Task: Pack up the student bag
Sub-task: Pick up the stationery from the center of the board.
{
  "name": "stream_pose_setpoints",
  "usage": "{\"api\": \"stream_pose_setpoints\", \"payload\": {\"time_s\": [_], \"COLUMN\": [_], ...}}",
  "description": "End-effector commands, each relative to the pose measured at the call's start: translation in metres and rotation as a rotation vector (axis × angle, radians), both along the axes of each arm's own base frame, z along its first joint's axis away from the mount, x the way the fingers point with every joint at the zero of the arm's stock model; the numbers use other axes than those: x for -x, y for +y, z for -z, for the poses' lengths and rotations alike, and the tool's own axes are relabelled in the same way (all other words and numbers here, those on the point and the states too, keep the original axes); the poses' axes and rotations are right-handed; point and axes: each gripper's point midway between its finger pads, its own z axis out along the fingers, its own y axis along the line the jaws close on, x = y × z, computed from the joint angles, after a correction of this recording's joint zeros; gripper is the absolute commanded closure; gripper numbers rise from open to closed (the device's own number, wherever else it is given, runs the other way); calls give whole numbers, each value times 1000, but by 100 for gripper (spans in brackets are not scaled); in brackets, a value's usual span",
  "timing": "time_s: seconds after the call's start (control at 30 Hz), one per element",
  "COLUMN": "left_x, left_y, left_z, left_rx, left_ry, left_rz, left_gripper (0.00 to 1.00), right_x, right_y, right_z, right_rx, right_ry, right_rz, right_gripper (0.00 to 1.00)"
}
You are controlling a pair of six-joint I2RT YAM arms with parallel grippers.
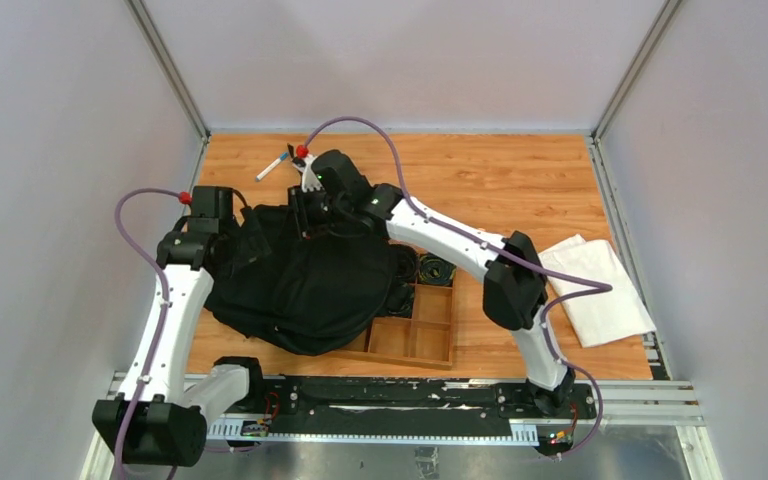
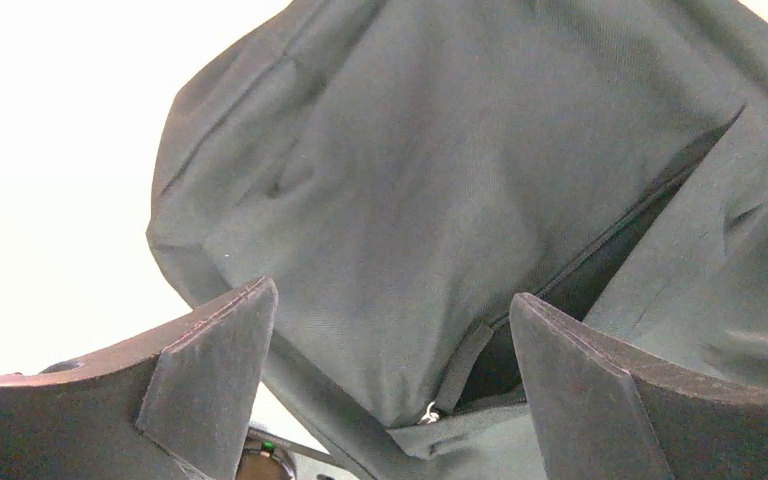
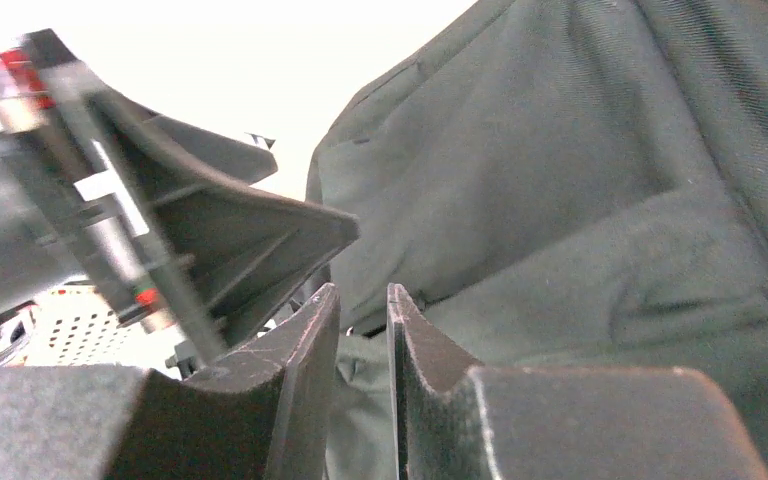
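The student bag [image 1: 300,285] is a floppy black backpack lying left of centre, partly over the wooden tray [image 1: 430,338]. My left gripper [image 1: 250,240] is open at the bag's left edge. In the left wrist view its jaws [image 2: 392,295] stand wide apart in front of the bag's fabric [image 2: 410,180], a part-open zipper slit [image 2: 610,260] and a small metal zip pull [image 2: 428,412]. My right gripper [image 1: 312,215] is at the bag's far top edge. In the right wrist view its jaws [image 3: 362,295] are nearly together, with a fold of bag fabric [image 3: 360,370] beyond them.
A white folded cloth [image 1: 595,290] lies at the right. A white pen [image 1: 272,167] lies at the far left of the table. A dark coiled item [image 1: 436,268] sits in a tray compartment. The left arm's gripper body [image 3: 210,230] is close beside my right fingers.
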Motion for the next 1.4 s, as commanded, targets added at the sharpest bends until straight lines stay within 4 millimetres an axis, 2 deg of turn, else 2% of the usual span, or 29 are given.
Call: {"api": "stream_pose_setpoints", "payload": {"time_s": [0.0, 0.1, 0.23, 0.4, 0.63, 0.73, 1.0, 1.07, 1.13, 1.27, 1.37], "left_x": [0, 1, 2, 1, -10, -14, -28, -30, -31, -33, -36], "left_y": [15, 9, -2, -18, -30, -29, -42, -32, -21, -18, -19], "left_z": [-25, -17, 0, 9, 18, 22, 28, 28, 25, 14, 0], "left_rx": [-39, -37, -9, -38, -160, -246, -269, -322, -369, -383, -382], "left_ry": [-80, -48, 3, 22, 72, 94, 87, 91, 76, 45, 6], "left_rz": [-89, -20, 72, 153, 234, 233, 214, 167, 112, 112, 119], "left_gripper": [5, 7, 8, 9, 8, 7, 9, 15, 29, 51, 75], "right_x": [14, 21, 24, 25, 24, 23, 25, 27, 27, 27, 25], "right_y": [18, 6, -31, -54, -57, -57, -61, -62, -62, -63, -62], "right_z": [51, 85, 119, 134, 145, 146, 149, 149, 148, 142, 136], "right_rx": [85, 158, 227, 251, 262, 257, 264, 263, 259, 251, 242], "right_ry": [101, 139, 169, 190, 216, 220, 224, 226, 225, 213, 198], "right_rz": [-38, -35, 22, 55, 62, 63, 68, 68, 70, 66, 60], "right_gripper": [71, 71, 71, 70, 70, 70, 70, 70, 70, 70, 69]}}
